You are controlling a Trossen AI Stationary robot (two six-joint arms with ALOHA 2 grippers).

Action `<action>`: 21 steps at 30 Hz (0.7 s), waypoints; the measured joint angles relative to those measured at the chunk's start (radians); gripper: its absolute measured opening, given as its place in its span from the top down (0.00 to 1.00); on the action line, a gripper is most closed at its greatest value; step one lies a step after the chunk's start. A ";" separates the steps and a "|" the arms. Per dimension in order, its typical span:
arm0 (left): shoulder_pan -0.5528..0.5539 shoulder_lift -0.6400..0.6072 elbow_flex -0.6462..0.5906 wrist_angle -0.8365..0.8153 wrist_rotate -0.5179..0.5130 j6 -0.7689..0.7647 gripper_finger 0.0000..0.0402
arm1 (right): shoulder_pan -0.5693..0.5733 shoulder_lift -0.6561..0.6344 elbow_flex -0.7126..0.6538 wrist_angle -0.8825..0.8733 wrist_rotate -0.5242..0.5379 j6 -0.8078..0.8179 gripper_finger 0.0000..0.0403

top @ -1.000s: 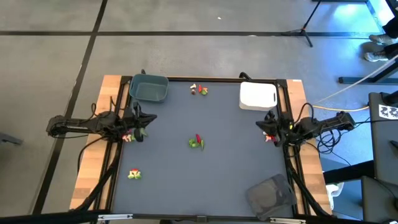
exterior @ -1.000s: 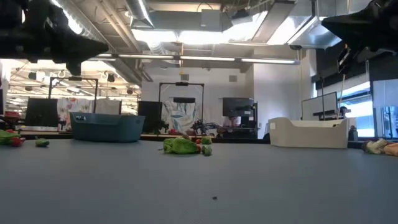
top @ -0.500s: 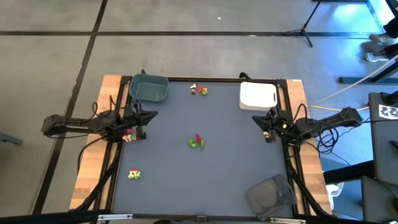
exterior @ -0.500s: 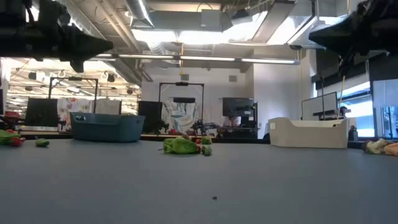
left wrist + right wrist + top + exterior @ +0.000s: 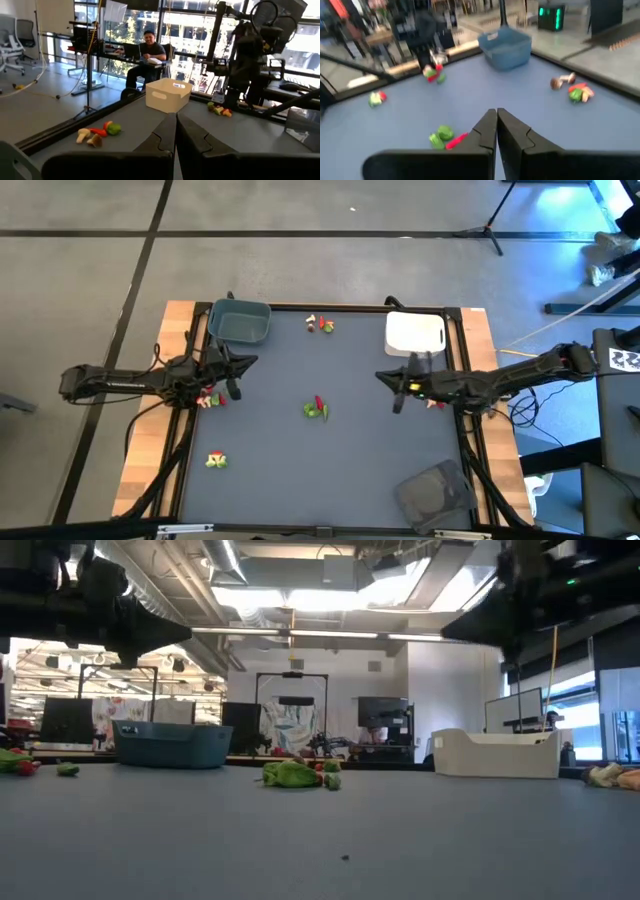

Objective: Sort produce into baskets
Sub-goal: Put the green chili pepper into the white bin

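Produce (image 5: pixel 316 409) mid-table — between both shut grippers (image 5: pixel 383 377), touching neither.

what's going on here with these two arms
Two robot arms are sorting toy produce into baskets, and neither holds anything right now. The right gripper is shut and reaching out over the table toward the green and red pieces in the middle. The left gripper is also shut, hovering near the blue tub. The white tub and the dark tray look empty; the rest of the produce lies in small clusters.

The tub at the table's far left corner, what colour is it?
Blue-grey tub; the high view shows it best.
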 joint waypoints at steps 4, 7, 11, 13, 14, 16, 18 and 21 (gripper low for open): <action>0.000 0.018 0.000 -0.002 0.001 -0.011 0.99 | -0.063 0.161 0.084 0.000 -0.046 0.034 0.96; 0.000 0.023 0.000 -0.007 0.001 -0.010 0.99 | -0.106 0.269 0.151 -0.001 -0.142 0.032 0.96; 0.000 0.023 0.000 -0.007 0.001 0.006 0.99 | -0.145 0.414 0.250 -0.002 -0.293 0.030 0.96; 0.000 0.022 0.000 -0.006 0.001 0.030 0.99 | -0.145 0.480 0.296 0.001 -0.339 0.016 0.96; 0.000 0.022 0.000 -0.006 0.000 0.046 0.99 | -0.145 0.513 0.317 -0.001 -0.354 0.004 0.96; 0.000 0.021 0.000 -0.007 0.001 0.078 0.99 | -0.144 0.572 0.358 0.000 -0.375 -0.021 0.94; 0.000 0.021 0.000 -0.006 0.000 0.084 0.99 | -0.144 0.622 0.395 -0.002 -0.397 -0.033 0.90; 0.000 0.021 0.000 0.002 0.001 0.084 0.99 | -0.144 0.678 0.438 0.000 -0.428 -0.042 0.82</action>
